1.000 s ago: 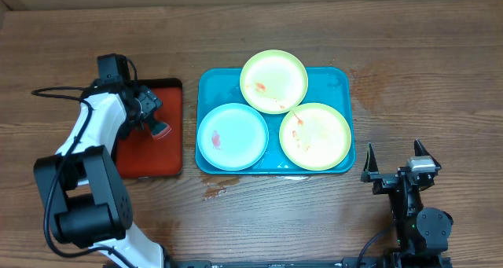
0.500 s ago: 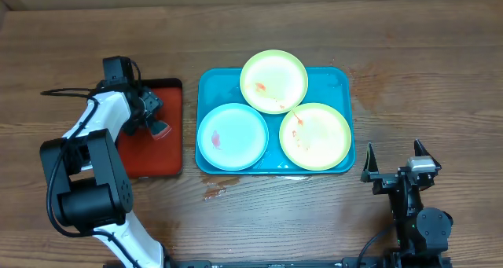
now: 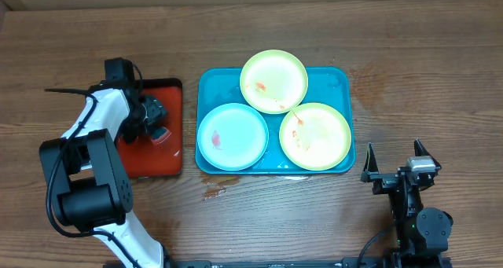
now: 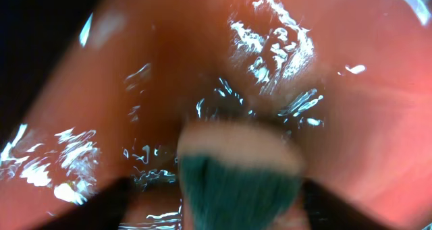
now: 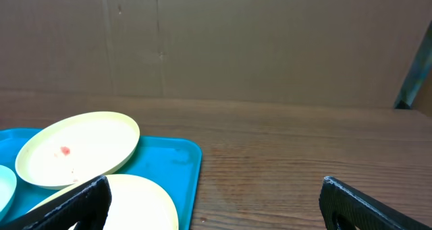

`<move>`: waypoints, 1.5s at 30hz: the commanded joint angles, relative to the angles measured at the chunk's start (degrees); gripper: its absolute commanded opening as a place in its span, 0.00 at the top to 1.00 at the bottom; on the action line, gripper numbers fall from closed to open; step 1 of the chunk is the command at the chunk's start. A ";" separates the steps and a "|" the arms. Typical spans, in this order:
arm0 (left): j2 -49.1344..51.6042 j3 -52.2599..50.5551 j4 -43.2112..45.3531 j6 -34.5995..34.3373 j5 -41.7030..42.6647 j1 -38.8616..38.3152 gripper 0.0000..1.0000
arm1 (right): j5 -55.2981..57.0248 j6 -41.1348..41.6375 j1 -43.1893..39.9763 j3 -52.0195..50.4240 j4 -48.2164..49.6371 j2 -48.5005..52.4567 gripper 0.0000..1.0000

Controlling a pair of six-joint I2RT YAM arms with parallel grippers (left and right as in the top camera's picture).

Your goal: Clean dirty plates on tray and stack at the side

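Your left claw [image 3: 156,122] sits at the sponge [image 4: 236,176] on the red tray [image 3: 149,162] for wiping plates [image 3: 314,136], grip unclear; your right claw [image 3: 394,159] is parked wide open.

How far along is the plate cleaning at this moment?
Done: nothing yet. All three plates lie on the blue tray with red smears showing, and no stack stands beside it. In hand: the left gripper is down on the red tray at what looks like a sponge; grip unclear. The right gripper rests open. Left: wiping every plate, then stacking.

Overhead looks straight down; low right wrist shares the tray [image 5: 181,156].
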 commanded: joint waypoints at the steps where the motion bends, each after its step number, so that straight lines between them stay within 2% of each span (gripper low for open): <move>1: 0.92 1.55 -3.65 1.38 5.05 -0.07 0.00 | 0.55 -0.02 0.28 -0.57 0.31 -0.44 0.00; 5: 0.92 1.53 -6.67 1.38 7.28 -0.13 0.00 | 0.55 -0.02 0.28 -0.57 0.31 -0.44 0.00; 6: 0.92 1.53 -6.78 1.38 7.21 -0.13 0.05 | 0.55 -0.02 0.28 -0.57 0.31 -0.44 0.00; 7: 0.92 1.53 -6.75 1.40 6.97 -0.13 0.16 | 0.55 -0.02 0.28 -0.57 0.31 -0.44 0.00; 9: 0.92 1.53 -6.40 1.36 5.84 -0.11 0.50 | 0.55 -0.02 0.28 -0.57 0.31 -0.44 0.00; 11: 0.94 1.53 -5.88 1.38 5.53 -0.11 0.78 | 0.55 -0.02 0.28 -0.57 0.31 -0.44 0.00; 13: 0.94 1.53 -5.53 1.33 4.90 -0.11 0.96 | 0.55 -0.02 0.28 -0.57 0.31 -0.44 0.00; 16: 0.94 1.53 -5.31 1.33 2.34 -0.11 0.95 | 0.55 -0.02 0.28 -0.57 0.31 -0.44 0.00; 17: 0.94 1.53 -5.31 1.33 1.33 -0.09 0.79 | 0.55 -0.02 0.28 -0.57 0.31 -0.44 0.00; 19: 0.94 1.53 -5.38 1.36 0.48 -0.07 0.13 | 0.55 -0.02 0.28 -0.57 0.31 -0.44 0.00; 20: 0.92 1.53 -5.53 1.36 0.55 -0.07 0.00 | 0.55 -0.02 0.28 -0.57 0.31 -0.44 0.00; 23: 0.92 1.53 -6.43 1.38 3.37 -0.07 0.00 | 0.55 -0.02 0.28 -0.57 0.31 -0.44 0.00; 24: 0.94 1.53 -6.95 1.36 4.52 -0.07 0.02 | 0.55 -0.02 0.28 -0.57 0.31 -0.44 0.00; 27: 0.94 1.53 -8.59 1.38 7.06 -0.09 0.21 | 0.55 -0.02 0.28 -0.57 0.31 -0.44 0.00; 28: 0.92 1.53 -9.03 1.38 7.37 -0.09 0.29 | 0.55 -0.02 0.28 -0.57 0.31 -0.44 0.00; 29: 0.94 1.53 -9.81 1.40 7.32 -0.11 0.43 | 0.55 -0.02 0.28 -0.57 0.31 -0.44 0.00; 32: 0.94 1.53 -10.23 2.23 7.13 -0.11 0.65 | 0.55 -0.02 0.28 -0.57 0.31 -0.44 0.00; 34: 0.94 1.53 -10.14 2.67 6.62 -0.09 0.88 | 0.55 -0.02 0.28 -0.57 0.31 -0.44 0.00; 35: 0.94 1.53 -10.05 2.67 5.90 -0.07 0.96 | 0.55 -0.02 0.28 -0.57 0.31 -0.44 0.00; 36: 0.92 1.53 -9.97 2.67 4.92 -0.07 0.96 | 0.55 -0.02 0.28 -0.57 0.31 -0.44 0.00; 38: 0.94 1.53 -9.64 2.67 2.84 -0.07 0.94 | 0.55 -0.02 0.28 -0.57 0.31 -0.44 0.00; 39: 0.92 1.53 -9.29 2.67 1.29 -0.07 0.76 | 0.55 -0.02 0.28 -0.57 0.31 -0.44 0.00; 41: 0.94 1.53 -8.02 2.69 -0.74 -0.07 0.11 | 0.55 -0.02 0.28 -0.57 0.31 -0.44 0.00; 42: 0.92 1.53 -7.06 2.67 -2.03 -0.07 0.00 | 0.55 -0.02 0.28 -0.57 0.31 -0.44 0.00; 45: 0.92 1.53 -3.87 2.69 -4.33 -0.07 0.00 | 0.55 -0.02 0.28 -0.57 0.31 -0.44 0.00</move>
